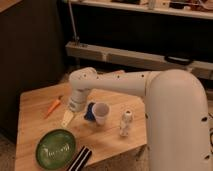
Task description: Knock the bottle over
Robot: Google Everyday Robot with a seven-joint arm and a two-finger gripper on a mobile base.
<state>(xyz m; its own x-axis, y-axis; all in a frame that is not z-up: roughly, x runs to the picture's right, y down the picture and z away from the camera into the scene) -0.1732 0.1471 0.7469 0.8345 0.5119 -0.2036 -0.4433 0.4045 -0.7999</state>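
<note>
We see our cream hand (pixel 68 119) above the tan wood-grain bench (pixel 33 116), between an orange carrot (pixel 54 105) and a white cup (pixel 101 113); the bottle (pixel 125 123) is clear-whitish, the plate (pixel 55 148) green.

Smooth pale end effector (pixel 68 119) above matt wood table (pixel 35 102); plastic bottle (pixel 125 123).

The white arm (pixel 150 87) reaches in from the right of the frame across the wooden desk (pixel 32 125), and its claw (pixel 68 120) points down left of centre, above the desk's surface. Just to its right stands a white cup (pixel 101 113) with what may be a blue object (pixel 89 111) against its left side. The bottle (pixel 125 122) stands upright right of the cup, apart from the claw. A carrot (pixel 54 105) lies at the left, a green plate (pixel 56 148) at lower left and a black striped item (pixel 80 159) at the bottom edge.
</note>
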